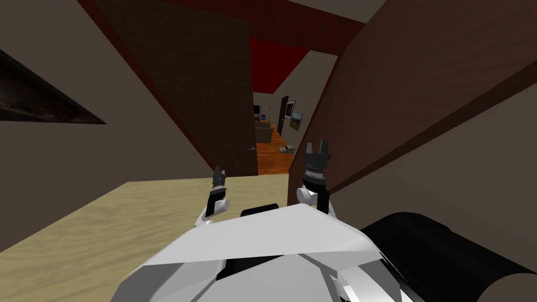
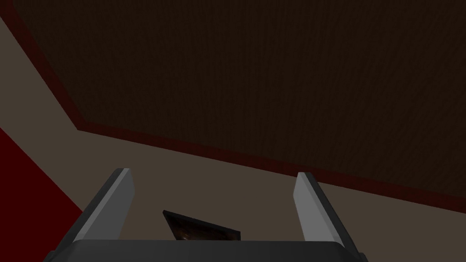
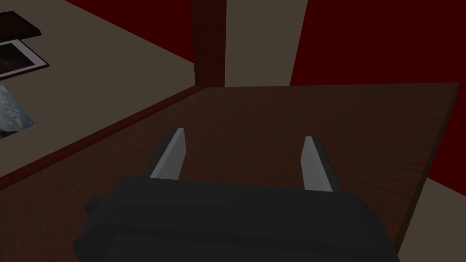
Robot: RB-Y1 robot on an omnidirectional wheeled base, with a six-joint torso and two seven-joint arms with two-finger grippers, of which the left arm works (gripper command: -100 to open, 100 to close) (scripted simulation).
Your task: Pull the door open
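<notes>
Here the brown wooden door (image 1: 419, 78) is seen standing at an angle on the right, its hinged edge bordering a gap through which a room with a reddish wooden floor (image 1: 272, 154) is shown. The right gripper (image 1: 318, 144) is held just beside the door's face, fingers spread wide with nothing between them. The left gripper (image 1: 218, 170) is likewise spread wide and empty, and is pointed at a darker door (image 1: 199, 89) framed in dark red

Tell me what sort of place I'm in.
Likely a house hallway: a dark brown wood-grain door stands open on my right, tan carpet-like floor underfoot, and through the gap a room with orange plank flooring and a framed wall picture.
</notes>
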